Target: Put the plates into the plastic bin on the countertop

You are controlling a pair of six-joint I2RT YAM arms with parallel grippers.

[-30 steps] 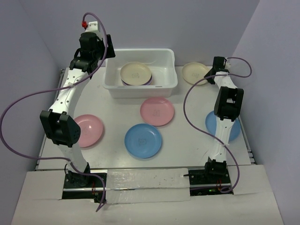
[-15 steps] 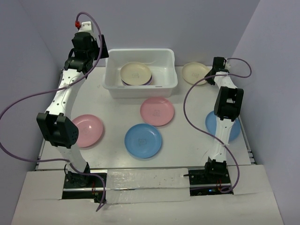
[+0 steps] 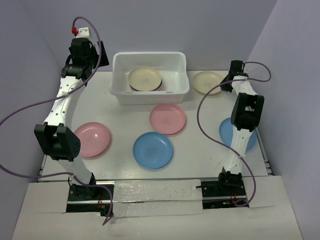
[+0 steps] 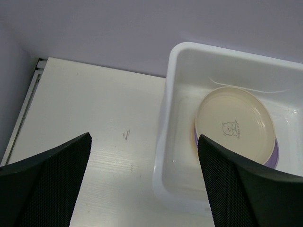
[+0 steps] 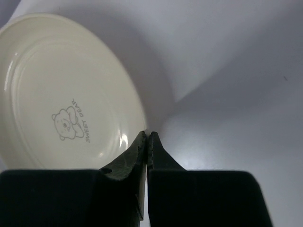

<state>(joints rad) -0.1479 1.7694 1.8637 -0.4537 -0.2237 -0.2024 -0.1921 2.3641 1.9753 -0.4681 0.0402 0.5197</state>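
- Plates first: the cream plate [image 3: 207, 82] looks like thin moulded plastic. I'd judge it light and stiff, hard to break, but glossy enough to slip or swivel in a two-finger pinch.
- It lay flat, so the raised rim was the only purchase. The edge nearest the arm is the natural spot, and a deep bite over the lip should hold better than a tip-only nip.
- That's just where the right gripper [image 5: 147, 142] is. Its jaws are pressed together with barely a slit between them, right at the plate's right-hand rim, and I read that as a pinch on the thin lip.
- That plate is just lifting off the countertop [image 3: 120, 120] to the right of the plastic bin [image 3: 150, 92], not yet inside.
- The left gripper [image 4: 143, 139] has its jaws spread wide and holds nothing, above bare surface just left of the bin's wall.
- The bin already holds a second cream plate [image 3: 145, 78] on top of a lilac plate [image 4: 274, 153].
- Four more wait outside: the middle pink plate [image 3: 167, 118], the left pink plate [image 3: 92, 139], the centre blue plate [image 3: 152, 150], and the right blue plate [image 3: 224, 131], partly hidden by the right arm.
- Compared with a second ago, the right jaws have gone from part-open to closed, and the cream plate has nudged slightly nearer.
- The left arm has pulled back and leftward, away from the bin. Every other plate has stayed put.
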